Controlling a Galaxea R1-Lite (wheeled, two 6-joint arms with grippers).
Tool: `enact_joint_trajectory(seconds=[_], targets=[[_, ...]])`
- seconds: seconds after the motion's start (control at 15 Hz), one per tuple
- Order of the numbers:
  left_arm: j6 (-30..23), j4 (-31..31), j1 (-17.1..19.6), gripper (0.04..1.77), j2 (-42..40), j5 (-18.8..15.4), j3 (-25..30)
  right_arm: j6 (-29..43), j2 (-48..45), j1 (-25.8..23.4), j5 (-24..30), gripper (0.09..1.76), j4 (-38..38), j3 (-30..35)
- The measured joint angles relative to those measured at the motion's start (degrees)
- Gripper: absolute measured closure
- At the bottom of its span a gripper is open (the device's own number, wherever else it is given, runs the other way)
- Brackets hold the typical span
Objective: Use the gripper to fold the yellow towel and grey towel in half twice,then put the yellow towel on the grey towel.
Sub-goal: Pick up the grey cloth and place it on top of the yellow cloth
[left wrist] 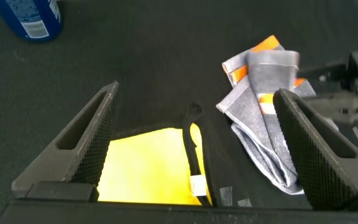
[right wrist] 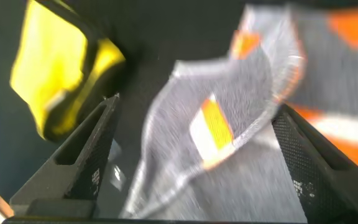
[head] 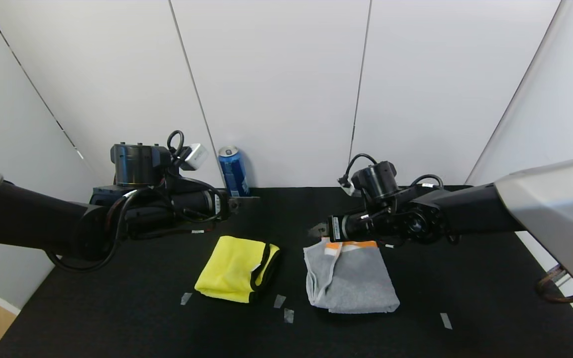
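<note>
On the black table [head: 465, 278], the folded yellow towel [head: 232, 268] lies left of the folded grey towel [head: 351, 281], the two just apart. The right gripper [head: 316, 230] hovers at the grey towel's far left corner, by its orange band, fingers spread and holding nothing. The left gripper [left wrist: 194, 134] hangs above the far side of the yellow towel, fingers spread wide. A blue can [head: 233, 170] stands at the far edge.

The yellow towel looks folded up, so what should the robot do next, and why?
Probably lower the open left end effector onto the yellow towel and grip its edge. Both towels look folded, yet it lies beside the grey towel, not on it.
</note>
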Motion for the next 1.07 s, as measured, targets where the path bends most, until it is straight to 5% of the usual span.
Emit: enact_joint_trajectory(seconds=[0.33,0.6,0.8,1.07], targets=[[-0.02,-0.02,0.00,0.09,-0.02,0.02,-0.06,0.20,4.99,2.40,0.22,0.15,0.21,-10.70],[-0.05,0.01,0.00,0.09,-0.09,-0.11,-0.04,0.99,5.63,3.21,0.20,0.15,0.56,-11.89],[-1.19,2.06,-0.48,0.09,-0.16,-2.38,-0.04,2.00,1.60,-0.24,0.17,0.15,0.60,-7.73],[-7.11,3.91,-4.28,0.09,0.67,-3.10,-0.34,0.05,-6.31,-5.45,0.16,0.15,0.33,5.75]])
